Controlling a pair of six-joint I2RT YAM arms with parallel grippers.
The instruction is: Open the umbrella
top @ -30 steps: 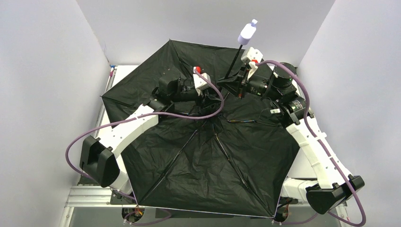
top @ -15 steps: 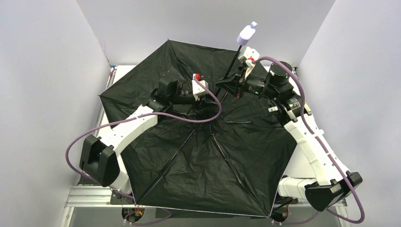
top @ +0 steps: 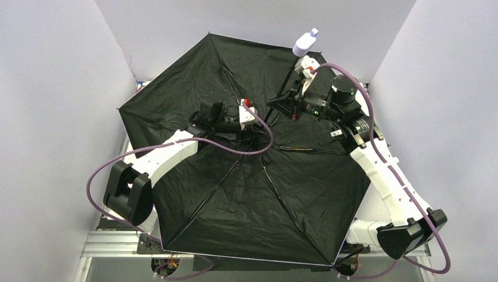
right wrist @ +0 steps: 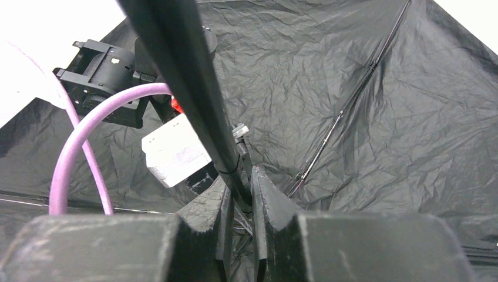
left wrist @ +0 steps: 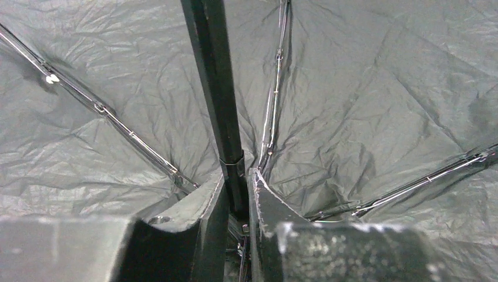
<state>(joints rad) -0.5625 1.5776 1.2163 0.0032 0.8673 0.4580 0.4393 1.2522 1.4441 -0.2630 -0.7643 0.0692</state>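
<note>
**Black lining fanned wide, both claws on the shaft**

Black fabric fills the overhead view: the compact folding umbrella is spread out, its dark wrinkled lining facing up at the camera. It covers most of the table between the two white arms. Thin metal ribs radiate from the hub across the fabric, and the far edge of the canopy rises towards the pale back wall.

From the hub the thin black shaft leans up and away to the far right. It ends in the small lavender handle, high above everything else.

Down low, the left gripper reaches in from the left, right by the hub. In its wrist view the two dark fingers stand on either side of the shaft and are pressed against it, just below a small collar.

Further up the same rod sits the right gripper, between the hub and the handle. Its fingers are likewise squeezed onto the shaft, which runs up and out of the top of that wrist view.

That view also looks across at the left wrist's white camera block, just beside the rod. A purple cable loops down past it, over the lining.
</note>
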